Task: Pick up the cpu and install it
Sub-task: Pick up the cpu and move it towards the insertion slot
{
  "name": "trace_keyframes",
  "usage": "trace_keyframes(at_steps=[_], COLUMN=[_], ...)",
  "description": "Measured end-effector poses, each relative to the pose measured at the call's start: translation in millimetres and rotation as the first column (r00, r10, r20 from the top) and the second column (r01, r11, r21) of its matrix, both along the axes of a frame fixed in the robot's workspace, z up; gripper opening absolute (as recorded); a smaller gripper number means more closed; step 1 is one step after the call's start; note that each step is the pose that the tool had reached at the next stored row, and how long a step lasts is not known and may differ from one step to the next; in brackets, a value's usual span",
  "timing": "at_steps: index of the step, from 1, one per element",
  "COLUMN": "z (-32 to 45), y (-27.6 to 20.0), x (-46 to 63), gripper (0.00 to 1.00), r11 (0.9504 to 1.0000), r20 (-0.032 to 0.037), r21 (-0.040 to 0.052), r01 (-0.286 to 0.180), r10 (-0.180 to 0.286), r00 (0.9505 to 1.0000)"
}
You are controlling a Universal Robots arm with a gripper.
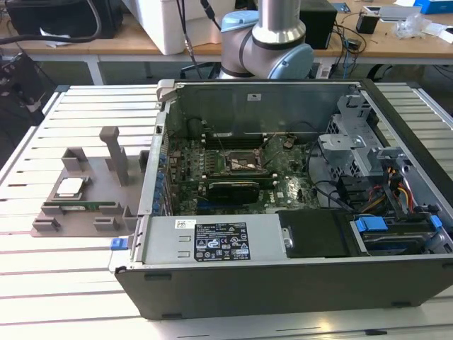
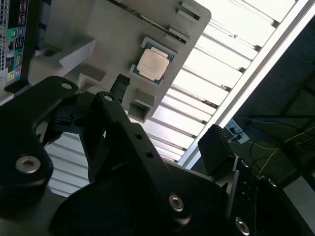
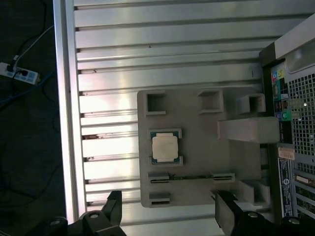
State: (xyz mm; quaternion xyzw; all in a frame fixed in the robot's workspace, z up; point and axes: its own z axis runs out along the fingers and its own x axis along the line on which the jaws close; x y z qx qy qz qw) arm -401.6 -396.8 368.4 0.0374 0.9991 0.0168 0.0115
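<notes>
Slatted tabletop (image 1: 71,283) carries a grey fixture (image 1: 99,188) at nine o'clock of the computer case (image 1: 297,276) in the exterior view, its lips cradling the cpu (image 1: 71,187) lid-up for easy grasping. The gripper (image 3: 170,216) hangs above it, jaws spread, empty.

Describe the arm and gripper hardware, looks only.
The arm is a silver-grey metal tube with pale blue joint caps, seen in the exterior view. The gripper is matte black: angular link bars joined by round silver pivot bolts, ending in blocky black fingers.
</notes>
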Motion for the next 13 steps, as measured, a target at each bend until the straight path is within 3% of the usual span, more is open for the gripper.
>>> trace_keyframes(at_steps=[13], z=[-17.7], y=[0.0], x=[0.0], gripper=[0.84], r11=[1.0000], r20=[0.0000], r21=[-0.0001], r01=[0.000], r10=[0.000], r00=[1.0000])
